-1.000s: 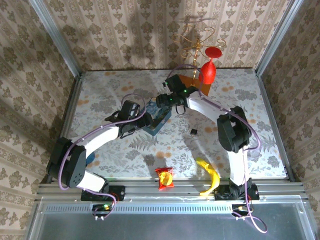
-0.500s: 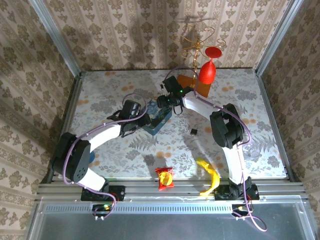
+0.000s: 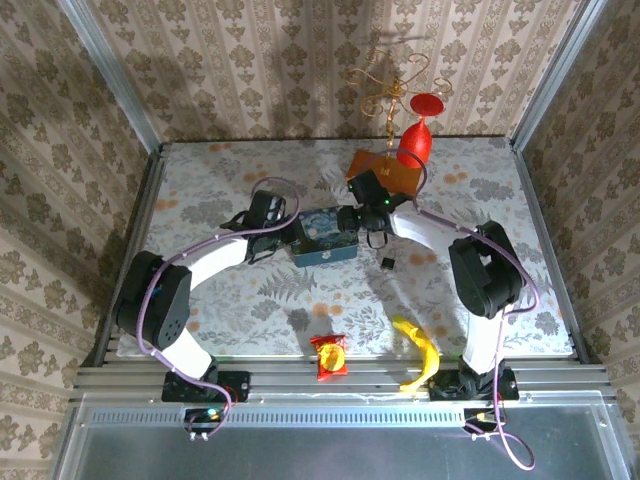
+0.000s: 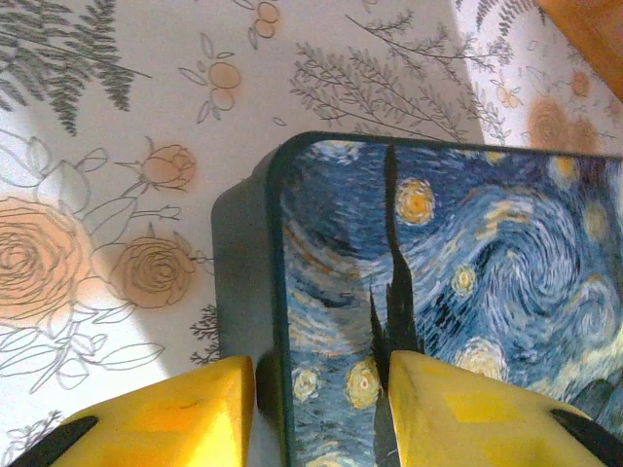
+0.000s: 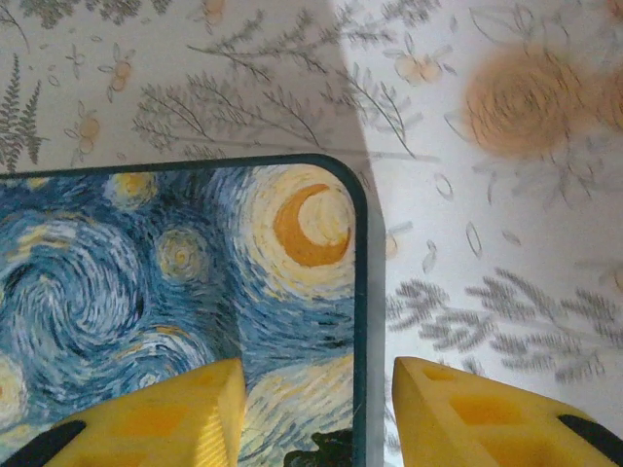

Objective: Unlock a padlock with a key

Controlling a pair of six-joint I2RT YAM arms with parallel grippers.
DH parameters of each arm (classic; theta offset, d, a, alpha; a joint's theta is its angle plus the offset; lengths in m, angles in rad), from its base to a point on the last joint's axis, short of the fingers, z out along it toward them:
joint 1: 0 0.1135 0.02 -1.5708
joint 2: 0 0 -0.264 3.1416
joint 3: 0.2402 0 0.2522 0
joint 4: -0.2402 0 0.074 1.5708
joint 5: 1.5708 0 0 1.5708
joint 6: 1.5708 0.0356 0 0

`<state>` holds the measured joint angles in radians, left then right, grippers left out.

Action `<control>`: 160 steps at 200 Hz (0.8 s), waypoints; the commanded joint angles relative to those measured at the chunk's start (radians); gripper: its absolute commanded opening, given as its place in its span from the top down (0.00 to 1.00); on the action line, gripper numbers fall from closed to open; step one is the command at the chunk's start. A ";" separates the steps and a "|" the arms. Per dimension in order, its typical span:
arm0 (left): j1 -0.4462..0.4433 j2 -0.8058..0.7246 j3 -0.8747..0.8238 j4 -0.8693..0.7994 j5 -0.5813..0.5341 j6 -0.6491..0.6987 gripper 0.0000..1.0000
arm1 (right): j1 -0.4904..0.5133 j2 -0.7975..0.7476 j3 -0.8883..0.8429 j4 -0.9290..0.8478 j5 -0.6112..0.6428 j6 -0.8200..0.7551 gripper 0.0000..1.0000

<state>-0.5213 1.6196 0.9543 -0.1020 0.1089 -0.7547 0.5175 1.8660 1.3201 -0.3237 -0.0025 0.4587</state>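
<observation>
- Both part shut, the left tool (image 4: 316, 375) and right tool (image 5: 316, 375) straddled opposite ends of the tin (image 3: 325, 238).
- The padlock (image 3: 385, 262) lay just beyond the tin's right end, untouched.
- Probably seizing the tin; next, open and let go of it.

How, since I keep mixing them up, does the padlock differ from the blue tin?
The padlock is tiny and dark; the blue tin is larger and swirl-painted. The padlock lies alone; the blue tin sits between the left gripper and right gripper, each part shut astride one edge. Both rest on the floral table.
</observation>
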 commanded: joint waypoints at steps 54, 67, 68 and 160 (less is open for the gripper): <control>-0.073 0.033 0.035 0.011 0.032 -0.003 0.59 | 0.012 -0.095 -0.119 -0.027 0.064 0.104 0.57; -0.081 0.028 0.030 0.015 0.025 -0.011 0.59 | 0.012 -0.096 -0.118 -0.034 0.070 0.102 0.57; -0.081 0.027 0.030 0.015 0.025 -0.012 0.59 | 0.012 -0.096 -0.117 -0.034 0.070 0.102 0.57; -0.008 -0.043 0.075 -0.036 -0.019 0.046 0.21 | 0.009 -0.203 -0.118 -0.118 0.184 0.121 0.37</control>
<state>-0.5591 1.6291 0.9939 -0.1093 0.1081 -0.7410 0.5228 1.7496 1.2167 -0.3683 0.0875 0.5621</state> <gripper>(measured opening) 0.715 0.601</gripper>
